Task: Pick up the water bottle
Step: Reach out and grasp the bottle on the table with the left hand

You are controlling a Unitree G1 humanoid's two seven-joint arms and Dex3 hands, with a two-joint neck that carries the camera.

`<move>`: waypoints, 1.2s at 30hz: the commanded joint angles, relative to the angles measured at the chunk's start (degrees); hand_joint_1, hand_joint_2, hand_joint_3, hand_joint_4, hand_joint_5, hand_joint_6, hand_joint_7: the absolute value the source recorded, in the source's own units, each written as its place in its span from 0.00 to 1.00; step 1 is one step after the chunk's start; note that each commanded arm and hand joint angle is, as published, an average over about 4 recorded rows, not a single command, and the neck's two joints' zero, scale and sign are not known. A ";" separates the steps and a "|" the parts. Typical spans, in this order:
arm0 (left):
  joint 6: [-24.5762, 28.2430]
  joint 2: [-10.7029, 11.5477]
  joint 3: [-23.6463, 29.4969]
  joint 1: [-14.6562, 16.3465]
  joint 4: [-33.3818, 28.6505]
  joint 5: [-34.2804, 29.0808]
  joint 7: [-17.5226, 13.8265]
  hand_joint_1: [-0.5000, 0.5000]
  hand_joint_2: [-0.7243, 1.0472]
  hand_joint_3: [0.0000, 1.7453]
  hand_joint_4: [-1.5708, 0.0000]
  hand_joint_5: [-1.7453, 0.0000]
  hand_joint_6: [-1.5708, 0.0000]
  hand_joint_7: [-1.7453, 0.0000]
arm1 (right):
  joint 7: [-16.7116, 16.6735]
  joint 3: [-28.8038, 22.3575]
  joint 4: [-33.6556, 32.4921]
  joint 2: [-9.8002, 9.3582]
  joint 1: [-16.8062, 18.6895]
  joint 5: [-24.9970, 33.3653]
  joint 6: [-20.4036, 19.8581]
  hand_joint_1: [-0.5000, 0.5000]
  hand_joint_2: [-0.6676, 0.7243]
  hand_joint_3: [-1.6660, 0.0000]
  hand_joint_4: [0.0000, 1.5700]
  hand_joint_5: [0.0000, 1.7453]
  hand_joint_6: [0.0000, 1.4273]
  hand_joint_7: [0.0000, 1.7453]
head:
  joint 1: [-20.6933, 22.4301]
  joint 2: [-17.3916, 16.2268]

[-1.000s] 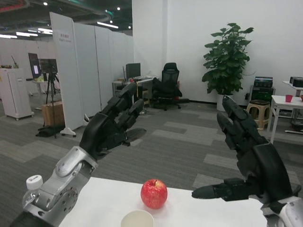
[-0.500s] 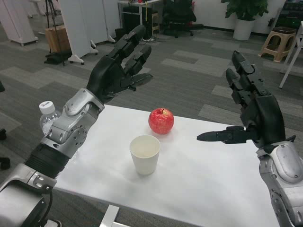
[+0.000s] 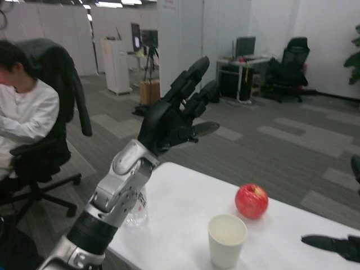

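Left hand [image 3: 171, 115] raised above the far left edge of the white table [image 3: 180, 202], fingers spread, grasping nothing. Water bottle [image 3: 136, 211] standing at the left table edge, mostly hidden behind the left forearm. Red apple [image 3: 251, 201] just behind the white paper cup [image 3: 226, 240]. Right hand [image 3: 337, 246] only partly visible at the right border; cannot tell its state. Person [image 3: 25, 112] sitting at far left.

left hand [image 3: 177, 112]: raised, fingers spread, empty | right hand [image 3: 337, 244]: mostly out of frame
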 commanded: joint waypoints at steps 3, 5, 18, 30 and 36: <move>2.81 -1.42 7.01 2.95 -5.07 2.32 1.06 0.00 0.90 0.04 1.00 0.94 1.00 1.00 | -0.19 -0.12 0.83 -0.16 0.47 0.78 -1.57 0.08 0.31 1.00 0.00 0.00 0.00 0.00 | 4.93 2.92; 3.29 -1.82 9.38 3.61 -6.47 2.81 1.59 0.00 0.90 0.05 1.00 0.94 1.00 1.00 | -0.19 -0.07 1.25 -0.20 0.47 0.82 -1.68 0.08 0.30 1.00 0.00 0.00 0.00 0.00 | 5.36 2.92; 9.40 -1.18 26.45 8.64 -13.94 4.17 4.73 0.00 0.90 0.05 1.00 1.00 1.00 1.00 | -0.26 -0.05 2.81 -0.14 0.47 1.06 -1.72 0.08 0.28 1.00 0.00 0.00 0.00 0.00 | 7.91 4.03; 12.65 1.92 37.72 15.46 -13.94 0.94 3.61 0.00 0.90 0.04 1.00 1.00 1.00 1.00 | -0.46 0.30 5.18 -0.05 -0.19 1.46 -2.56 0.08 0.28 1.00 0.00 0.00 0.00 0.00 | 8.20 3.77; 14.78 1.70 40.76 22.97 -11.17 -2.69 -0.74 0.00 0.83 0.05 1.00 1.00 1.00 1.00 | -0.54 0.26 5.38 -0.11 -0.23 1.65 -2.76 0.04 0.31 1.00 0.00 0.00 0.00 0.00 | 8.62 2.43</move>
